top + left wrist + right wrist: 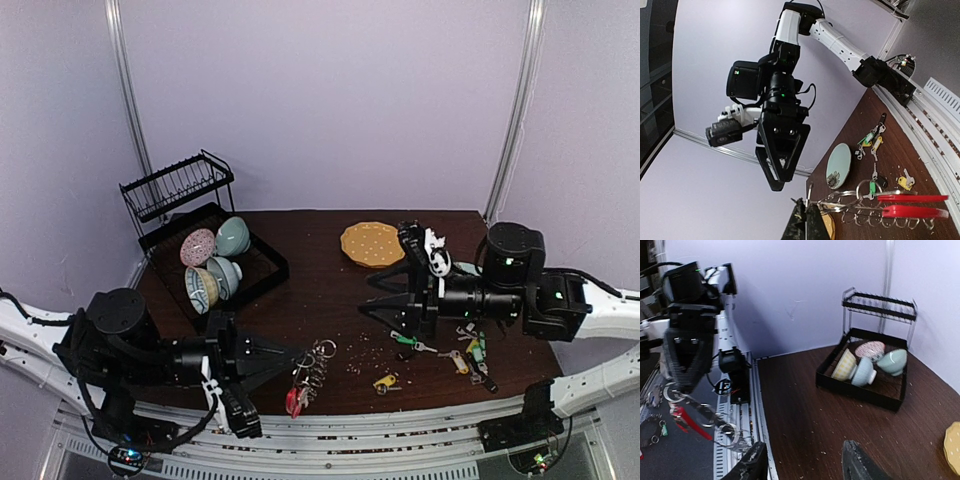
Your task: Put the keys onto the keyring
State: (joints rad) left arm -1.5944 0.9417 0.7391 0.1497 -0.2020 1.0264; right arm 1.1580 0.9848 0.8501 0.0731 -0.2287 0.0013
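Note:
The keyring (312, 372), a red arc fringed with silver loops, hangs just above the table's front edge. My left gripper (297, 362) is shut on one of its metal loops; in the left wrist view the fingertips (799, 222) pinch a thin ring, and the red parts (912, 205) stretch to the right. The keys lie loose on the table: a green-tagged one (404, 340), a yellow-tagged one (385, 382) and a cluster (472, 355). My right gripper (378, 296) hovers open above mid-table, left of the keys, facing the keyring (690, 415). Nothing sits between its fingers (752, 467).
A black dish rack (262, 275) holding several bowls stands at the back left. A round yellow dotted plate (372, 243) lies at the back centre. A teal disc (838, 165) lies near the right arm. Crumbs dot the wood.

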